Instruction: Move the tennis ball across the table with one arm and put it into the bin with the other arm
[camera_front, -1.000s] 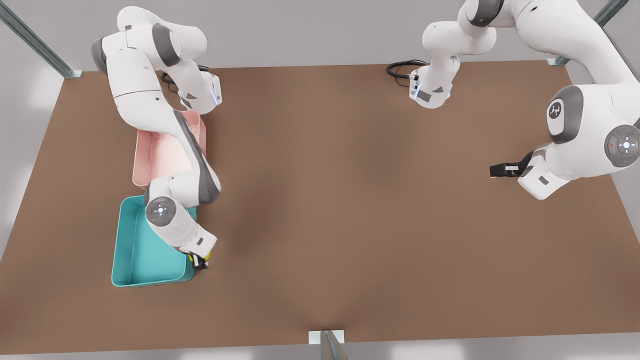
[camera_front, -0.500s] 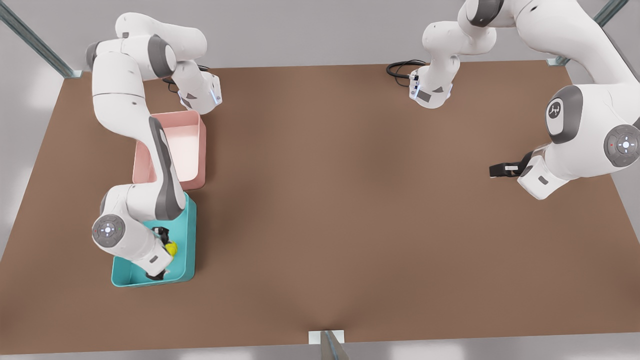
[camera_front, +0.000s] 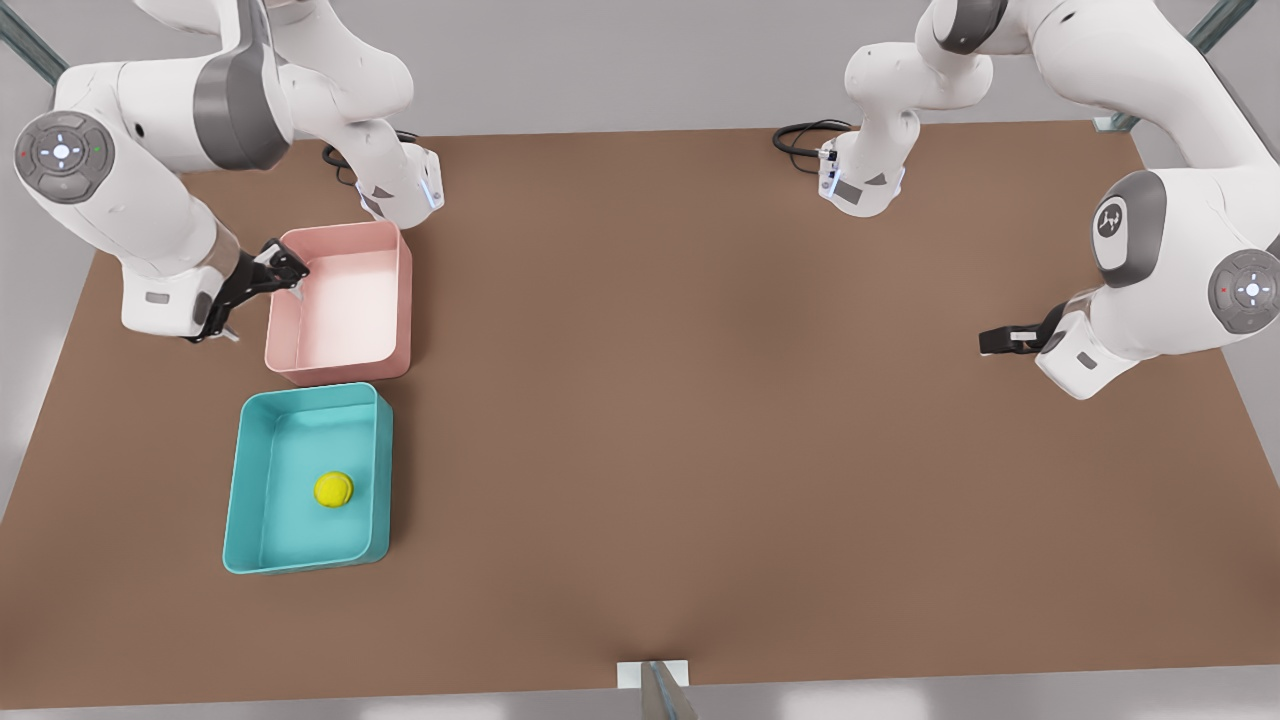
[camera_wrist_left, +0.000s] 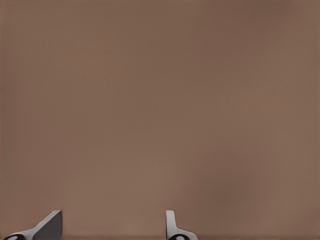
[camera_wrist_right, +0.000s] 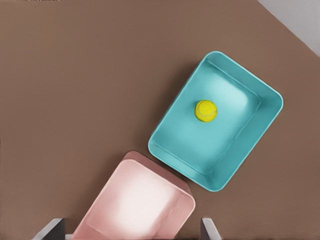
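Observation:
The yellow-green tennis ball (camera_front: 333, 489) lies loose on the floor of the teal bin (camera_front: 285, 450), near its middle. The right wrist view looks down on the ball (camera_wrist_right: 206, 111) inside the bin (camera_wrist_right: 185, 140). My right gripper (camera_front: 255, 300) hangs open and holds nothing, high beside the pink tray's far left corner in the front view; its fingertips (camera_wrist_right: 55, 227) stand wide apart. My left gripper (camera_front: 1005, 340) waits open over bare table (camera_front: 700, 400) at the front view's right, its fingertips (camera_wrist_left: 171, 222) apart above the brown top.
A pink tray (camera_front: 345, 310) stands just behind the bin, almost touching it, and also appears in the right wrist view as the pink tray (camera_wrist_right: 135, 200). A black cable (camera_front: 800, 135) coils at the far edge. A metal post (camera_front: 655, 685) rises at the near edge.
My right gripper carried the ball from the bin's near right corner to over the bin, let it go, then rose and pulled back beside the pink tray. The left arm stayed still.

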